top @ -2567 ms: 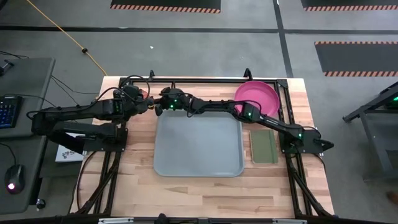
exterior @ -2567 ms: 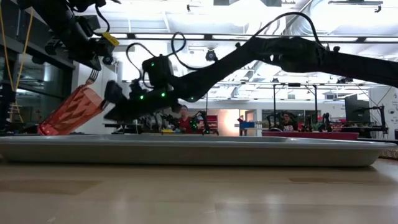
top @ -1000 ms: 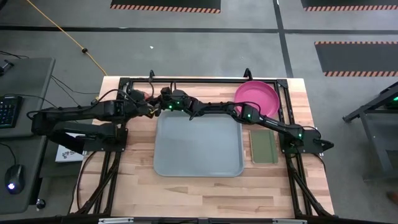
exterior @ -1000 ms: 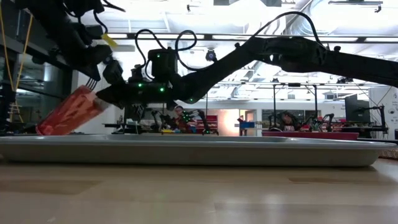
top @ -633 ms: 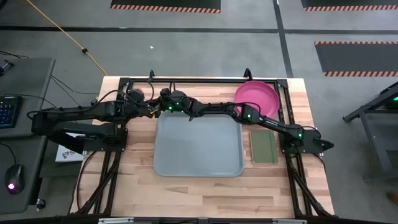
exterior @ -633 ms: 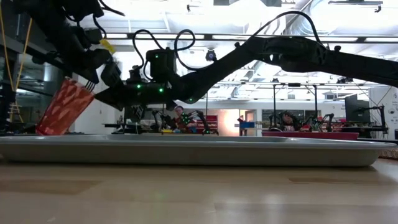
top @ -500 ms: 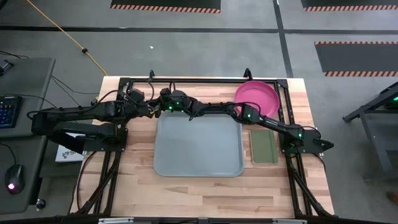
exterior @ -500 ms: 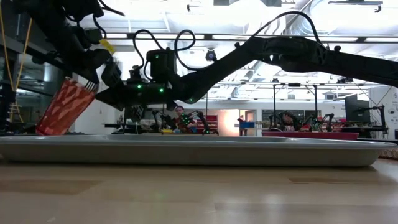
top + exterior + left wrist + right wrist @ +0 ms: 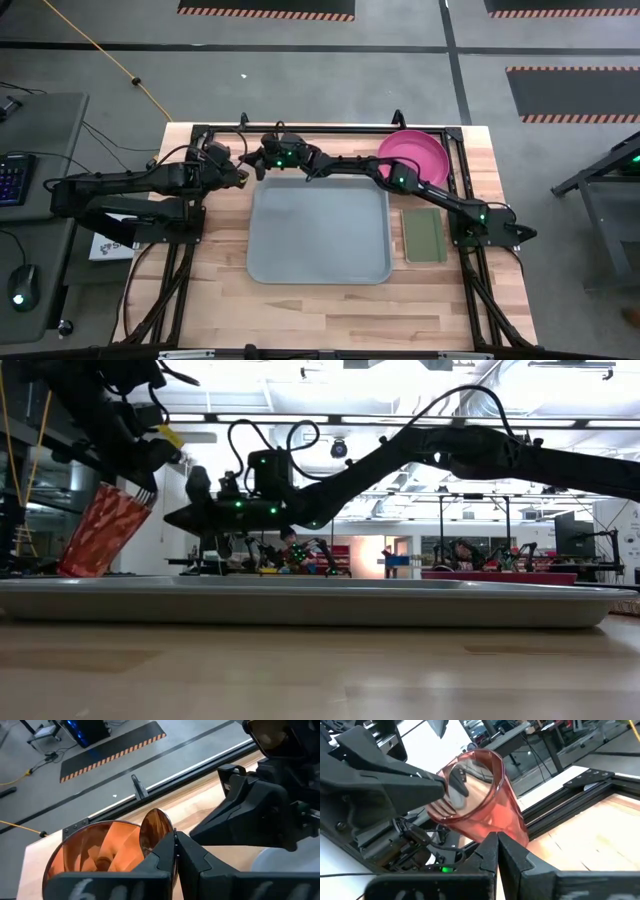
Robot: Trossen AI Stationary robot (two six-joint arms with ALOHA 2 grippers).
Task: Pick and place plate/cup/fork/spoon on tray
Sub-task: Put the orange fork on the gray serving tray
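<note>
The red-orange cup [image 9: 100, 530] stands tilted beyond the tray's far left corner. Its mouth leans toward the tray and its base is low behind the tray's rim [image 9: 300, 595]. It also shows in the left wrist view [image 9: 100, 850] and the right wrist view [image 9: 480, 795]. My left gripper [image 9: 240, 176] [image 9: 150, 478] is at the cup's mouth, shut on a spoon [image 9: 156, 827]. My right gripper [image 9: 250, 163] [image 9: 170, 517] is shut and empty, pointing level at the cup from just beside it. The pink plate [image 9: 412, 155] lies on the table at the far right. My left gripper pinches the spoon just behind its bowl [image 9: 167, 837] between its two fingers, slanting down from the table's left side. The spoon's bowl [image 9: 457, 782] sits inside the cup's mouth. The handle is hidden by the fingers.
The pale tray [image 9: 318, 232] lies in the middle of the table. A dark-green pad [image 9: 423, 235] lies to its right, below the plate. Black frame rails [image 9: 330, 128] run along the table's far edge and sides. Bare wood is free at the near edge.
The cup has tipped up from a strong lean to a steeper stand; its mouth end has risen while its base has stayed in place. My right gripper has risen a little beside the cup and now lies level.
</note>
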